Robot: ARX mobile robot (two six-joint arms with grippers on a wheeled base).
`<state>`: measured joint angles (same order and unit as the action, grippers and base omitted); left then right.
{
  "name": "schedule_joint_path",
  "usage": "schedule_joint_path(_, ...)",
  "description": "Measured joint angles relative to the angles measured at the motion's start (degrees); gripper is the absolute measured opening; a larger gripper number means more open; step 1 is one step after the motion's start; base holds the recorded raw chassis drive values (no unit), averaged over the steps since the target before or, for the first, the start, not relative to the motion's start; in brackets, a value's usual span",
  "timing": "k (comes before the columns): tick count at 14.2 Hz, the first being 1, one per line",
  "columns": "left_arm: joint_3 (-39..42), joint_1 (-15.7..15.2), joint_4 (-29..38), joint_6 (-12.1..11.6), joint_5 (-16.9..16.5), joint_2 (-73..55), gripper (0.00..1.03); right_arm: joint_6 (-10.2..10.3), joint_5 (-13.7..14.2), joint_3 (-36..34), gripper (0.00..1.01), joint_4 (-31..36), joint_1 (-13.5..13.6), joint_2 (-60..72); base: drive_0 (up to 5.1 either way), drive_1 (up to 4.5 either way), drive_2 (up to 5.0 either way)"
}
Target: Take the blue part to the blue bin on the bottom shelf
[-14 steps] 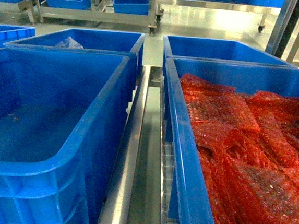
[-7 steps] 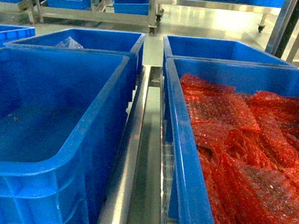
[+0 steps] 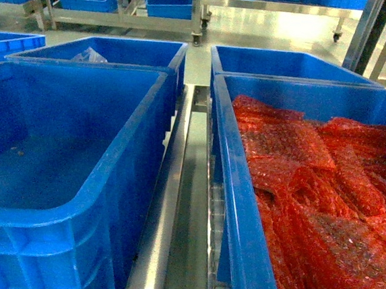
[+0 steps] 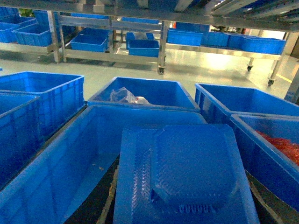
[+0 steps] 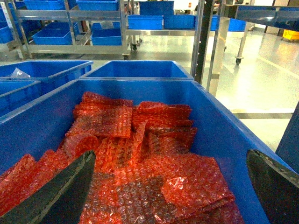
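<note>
The gripper (image 5: 170, 191) hangs spread above red bubble-wrap bags (image 5: 140, 154).

Glossy pale-green floor (image 3: 270, 29) with light glare at upper right. Wheeled steel racks (image 4: 161, 46) across top of frame, stocked with blue crates (image 4: 91, 41). Dark upright post (image 5: 202, 37) right of centre.

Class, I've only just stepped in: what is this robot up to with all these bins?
The left tool, hidden in its wrist view, carries a blue part, a ribbed plastic tray, above an empty blue bin. The right tool hangs open over a neighbouring bin filled with red bubble-wrap bags and holds nothing. Neither arm shows in the head view. The part has not yet been set down in any bin.
</note>
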<state>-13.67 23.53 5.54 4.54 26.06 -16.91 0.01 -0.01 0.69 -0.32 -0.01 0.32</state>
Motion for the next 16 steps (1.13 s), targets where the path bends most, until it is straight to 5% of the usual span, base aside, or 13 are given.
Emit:
schedule_joint_path(14, -0.1, 0.1, -0.5, 0.1, 0.5, 0.0, 0.44, 0.0, 0.0, 0.0, 0.98, 0.0, 0.0, 0.0, 0.0, 0.0, 0.0)
schedule_joint_path(15, -3.1, 4.4, -9.3, 1.4, 13.6, -3.3, 0.44, 0.0, 0.0, 0.0, 0.98, 0.0, 0.0, 0.0, 0.0, 0.0, 0.0)
schedule_joint_path(16, -3.1, 4.5, -10.6, 1.7, 18.9, -3.8, 0.44, 0.0, 0.1, 0.0, 0.98, 0.0, 0.0, 0.0, 0.0, 0.0, 0.0)
